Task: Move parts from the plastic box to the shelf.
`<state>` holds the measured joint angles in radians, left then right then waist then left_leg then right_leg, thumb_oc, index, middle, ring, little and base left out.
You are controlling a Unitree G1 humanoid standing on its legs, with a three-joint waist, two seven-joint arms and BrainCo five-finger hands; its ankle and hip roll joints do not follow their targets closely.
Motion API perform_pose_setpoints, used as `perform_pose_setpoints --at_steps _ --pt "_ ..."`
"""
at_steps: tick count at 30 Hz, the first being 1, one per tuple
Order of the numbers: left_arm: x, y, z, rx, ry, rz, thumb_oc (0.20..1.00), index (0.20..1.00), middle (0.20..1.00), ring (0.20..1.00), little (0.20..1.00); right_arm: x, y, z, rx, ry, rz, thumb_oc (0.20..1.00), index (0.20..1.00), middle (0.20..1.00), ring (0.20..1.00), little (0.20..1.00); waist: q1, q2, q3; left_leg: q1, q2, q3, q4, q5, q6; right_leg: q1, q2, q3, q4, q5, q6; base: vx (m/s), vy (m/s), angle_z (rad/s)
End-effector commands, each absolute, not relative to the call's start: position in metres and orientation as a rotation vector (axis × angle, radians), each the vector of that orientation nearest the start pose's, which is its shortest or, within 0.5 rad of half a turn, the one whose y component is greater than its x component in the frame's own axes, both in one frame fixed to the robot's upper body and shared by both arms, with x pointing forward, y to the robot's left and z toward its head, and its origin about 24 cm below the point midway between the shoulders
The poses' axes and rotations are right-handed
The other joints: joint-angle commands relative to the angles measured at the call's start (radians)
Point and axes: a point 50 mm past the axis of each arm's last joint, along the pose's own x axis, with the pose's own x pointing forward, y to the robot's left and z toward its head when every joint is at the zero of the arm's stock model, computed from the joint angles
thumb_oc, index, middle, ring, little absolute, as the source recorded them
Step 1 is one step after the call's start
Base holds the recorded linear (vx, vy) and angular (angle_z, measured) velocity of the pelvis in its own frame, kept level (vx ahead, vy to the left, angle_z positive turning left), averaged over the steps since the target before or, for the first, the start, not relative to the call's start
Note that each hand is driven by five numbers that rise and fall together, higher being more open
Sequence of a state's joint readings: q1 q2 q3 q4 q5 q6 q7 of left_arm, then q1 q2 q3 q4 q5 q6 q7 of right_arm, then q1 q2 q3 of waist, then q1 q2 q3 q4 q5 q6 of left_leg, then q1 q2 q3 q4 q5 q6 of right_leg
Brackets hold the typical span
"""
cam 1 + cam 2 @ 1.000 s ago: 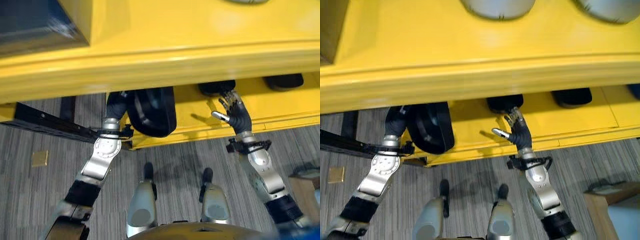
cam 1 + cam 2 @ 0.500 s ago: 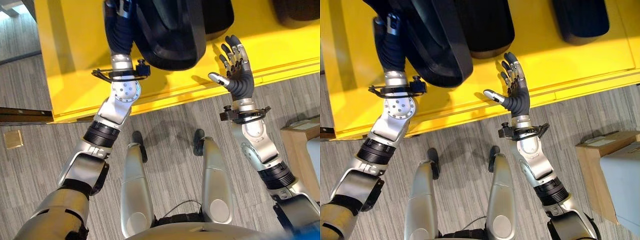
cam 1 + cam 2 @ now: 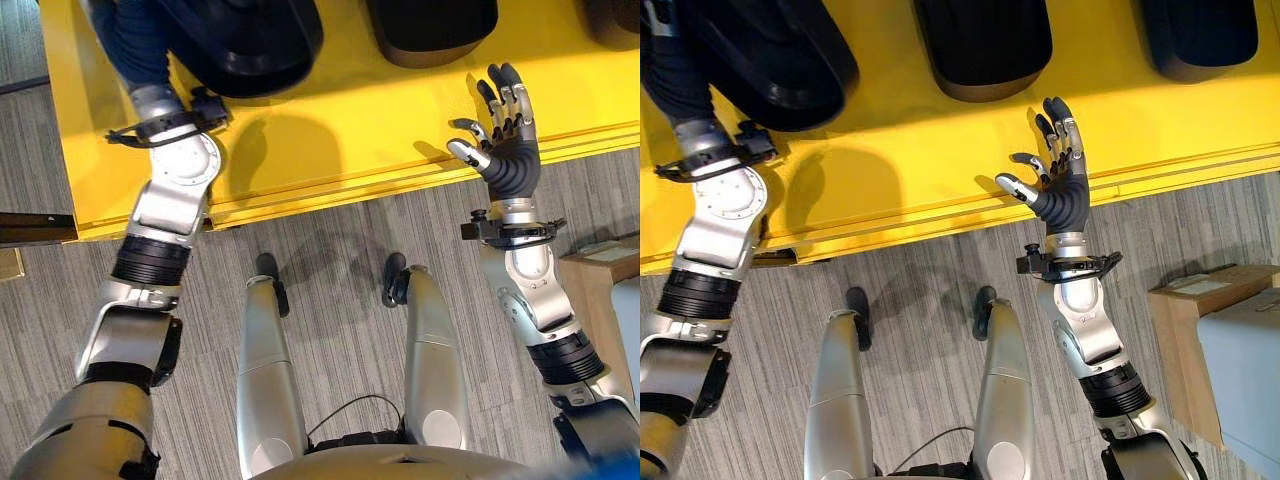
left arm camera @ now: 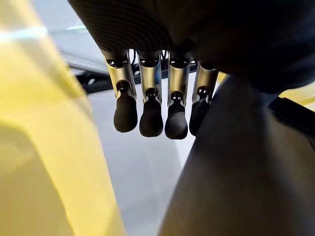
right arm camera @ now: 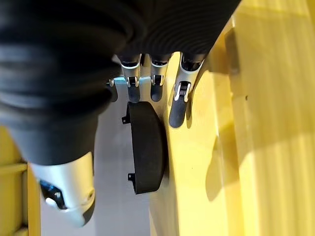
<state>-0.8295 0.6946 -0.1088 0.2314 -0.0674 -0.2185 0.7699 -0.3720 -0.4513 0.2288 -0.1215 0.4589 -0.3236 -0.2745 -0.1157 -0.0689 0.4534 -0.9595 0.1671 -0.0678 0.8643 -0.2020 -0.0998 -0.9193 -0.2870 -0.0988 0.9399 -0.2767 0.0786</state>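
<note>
Yellow shelf (image 3: 350,150) is being loaded: a black part (image 3: 245,35) is carried by the left hand (image 4: 147,113), grip hidden, for setting down; the right hand (image 3: 505,140) is spread, empty.

A brown cardboard box (image 3: 1200,330) stands on the grey striped carpet floor (image 3: 920,300), at the right.

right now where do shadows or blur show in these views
Left eye view: a soft shadow lies on the yellow shelf below the black part; the right hand casts a small one beside its thumb. Left wrist view: the part close to the left hand is a dark blur.
</note>
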Motion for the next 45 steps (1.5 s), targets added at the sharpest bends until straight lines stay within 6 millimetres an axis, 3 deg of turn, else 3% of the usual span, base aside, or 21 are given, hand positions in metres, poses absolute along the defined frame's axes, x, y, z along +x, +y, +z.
perform_pose_setpoints --at_steps 1,8,11,17,25,41,42,43,44,45 --pt "0.319 0.249 0.296 0.231 -0.969 0.684 0.200 0.200 0.200 0.200 0.200 0.278 -0.165 0.170 0.153 -0.616 0.093 1.000 1.000 1.000 1.000 1.000 0.000 0.024 -0.146 0.011 0.021 0.028 0.003 -0.051 0.037 0.031 -0.002 0.017 -0.064 0.017 0.014 0.02 0.022 0.04" --pt "0.327 0.263 0.285 0.283 -0.858 0.673 0.200 0.200 0.200 0.200 0.200 0.280 -0.166 0.162 0.137 -0.564 0.099 1.000 1.000 1.000 1.000 1.000 0.003 0.030 -0.156 0.013 0.017 0.025 -0.007 -0.048 0.038 0.036 -0.001 0.017 -0.076 0.018 0.014 0.00 0.008 0.03" --pt "0.330 0.270 0.257 0.333 -0.725 0.625 0.200 0.200 0.200 0.200 0.200 0.284 -0.166 0.156 0.124 -0.520 0.101 1.000 1.000 1.000 1.000 1.000 0.012 0.036 -0.162 0.038 0.016 0.029 -0.020 -0.047 0.037 0.056 0.002 0.018 -0.081 0.016 0.011 0.01 0.038 -0.03" --pt "0.335 0.269 0.232 0.342 -0.625 0.578 0.200 0.200 0.200 0.200 0.200 0.285 -0.162 0.153 0.126 -0.499 0.125 1.000 1.000 1.000 1.000 1.000 0.018 0.036 -0.164 0.104 0.015 0.032 -0.055 -0.040 0.033 0.121 0.001 0.012 -0.108 0.017 0.012 0.00 0.000 0.00" --pt "0.339 0.266 0.214 0.394 -0.542 0.515 0.200 0.200 0.200 0.200 0.200 0.284 -0.156 0.153 0.124 -0.496 0.173 1.000 1.000 1.000 1.000 1.000 0.023 0.035 -0.154 0.174 0.014 0.033 -0.101 -0.023 0.024 0.198 0.000 0.003 -0.151 0.026 0.013 -0.02 0.000 0.02" --pt "0.348 0.290 0.220 0.437 -0.465 0.589 0.200 0.200 0.200 0.200 0.200 0.278 -0.157 0.147 0.144 -0.477 0.204 1.000 1.000 1.000 1.000 1.000 0.013 0.029 -0.148 0.174 0.026 0.027 -0.096 -0.018 0.020 0.210 0.007 -0.001 -0.154 0.024 0.015 0.00 -0.001 0.00" --pt "0.349 0.292 0.220 0.443 -0.455 0.596 0.674 0.674 0.674 0.674 0.674 0.277 -0.157 0.146 0.154 -0.473 0.203 1.000 1.000 1.000 1.000 1.000 0.012 0.028 -0.147 0.172 0.025 0.028 -0.096 -0.017 0.020 0.210 0.007 0.000 -0.153 0.025 0.015 0.00 0.000 0.00" --pt "0.349 0.292 0.220 0.443 -0.455 0.596 0.674 0.674 0.674 0.674 0.674 0.277 -0.157 0.146 0.154 -0.473 0.203 1.000 1.000 1.000 1.000 1.000 0.012 0.028 -0.147 0.172 0.025 0.028 -0.096 -0.017 0.020 0.210 0.007 0.000 -0.153 0.025 0.015 0.00 0.000 0.00" --pt "0.349 0.292 0.220 0.439 -0.455 0.595 1.000 1.000 1.000 1.000 1.000 0.277 -0.157 0.146 0.155 -0.473 0.203 1.000 1.000 1.000 1.000 1.000 0.012 0.028 -0.146 0.172 0.025 0.029 -0.096 -0.017 0.020 0.210 0.006 0.000 -0.154 0.026 0.016 0.00 0.000 0.00" --pt "0.349 0.291 0.221 0.432 -0.458 0.598 1.000 1.000 1.000 1.000 1.000 0.277 -0.157 0.145 0.156 -0.471 0.203 1.000 1.000 1.000 1.000 1.000 0.012 0.028 -0.145 0.171 0.025 0.029 -0.096 -0.018 0.021 0.210 0.006 0.001 -0.154 0.026 0.015 0.00 0.000 0.00"
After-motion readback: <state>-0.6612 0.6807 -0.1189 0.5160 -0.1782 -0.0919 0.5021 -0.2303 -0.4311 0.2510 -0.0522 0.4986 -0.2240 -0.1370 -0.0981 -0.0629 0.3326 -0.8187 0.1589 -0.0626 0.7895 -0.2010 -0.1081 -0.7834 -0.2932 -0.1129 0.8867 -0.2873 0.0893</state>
